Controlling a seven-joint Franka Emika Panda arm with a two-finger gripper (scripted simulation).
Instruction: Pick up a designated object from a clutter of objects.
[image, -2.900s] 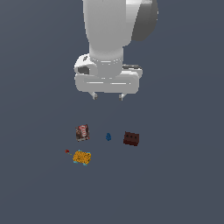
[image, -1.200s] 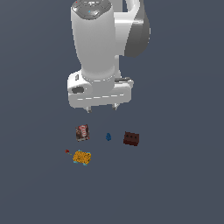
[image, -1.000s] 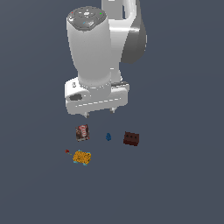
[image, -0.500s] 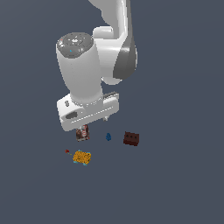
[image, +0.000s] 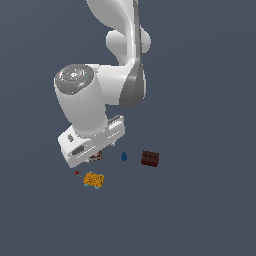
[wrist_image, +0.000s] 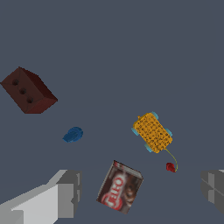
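Since the earlier frames, the big white arm has been swung down and toward the exterior view's left, and its wrist has been tilted, so that the gripper is now carried low over the clutter instead of hanging high above it. Nothing among the small items appears to have been shifted. From this it is judged that the approach is under way and that the grasp itself is not yet begun.

In the wrist view the two grey fingers are seen spread wide, one at each side of the picture, with nothing between them but the floor and the items below. The brown-red printed box is seen nearest the gap between them, and in the exterior view it is largely hidden behind the hand. The dark red-brown brick is set well apart, toward the exterior view's right. The designated object, an orange-yellow speckled block with teal edges, lies alone on the floor, just beside the box and clear of it, nearer the bottom of the exterior view. A thin cord is seen running from it to a tiny red bead. The blue drop-shaped piece rests between box and brick.

The floor is rendered as a flat, uniform dark grey-blue plane, unmarked; no walls, edges or furniture are shown.
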